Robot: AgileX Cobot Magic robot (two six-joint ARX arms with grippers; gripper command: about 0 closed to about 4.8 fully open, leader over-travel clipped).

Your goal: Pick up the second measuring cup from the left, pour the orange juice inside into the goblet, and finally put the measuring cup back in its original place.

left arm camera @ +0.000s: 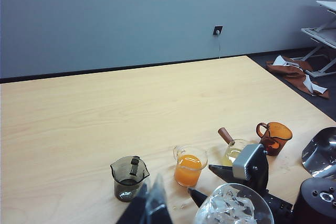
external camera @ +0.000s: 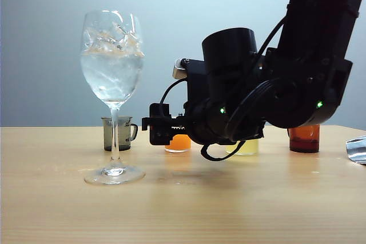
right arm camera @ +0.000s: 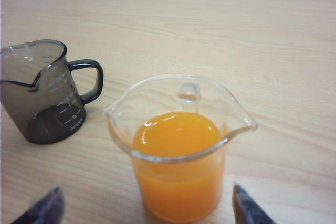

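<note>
The second measuring cup (right arm camera: 178, 145), clear with a pouring lip, stands on the table holding orange juice (right arm camera: 176, 132). My right gripper (right arm camera: 147, 211) is open, one fingertip on each side of the cup's base and apart from it. In the exterior view the right gripper (external camera: 155, 130) reaches across to the left and partly hides the cup (external camera: 178, 143). The goblet (external camera: 113, 72), filled with ice and clear liquid, stands in front and to the left. In the left wrist view my left gripper (left arm camera: 151, 207) hangs shut and empty, above the table near the goblet (left arm camera: 233, 207) and back from the cup (left arm camera: 189, 165).
A smoky grey cup (external camera: 119, 134) stands left of the orange one. A pale yellow cup (external camera: 247, 148) and a reddish-brown cup (external camera: 304, 138) stand to its right. A curved, shiny metal vessel lies at the right table edge.
</note>
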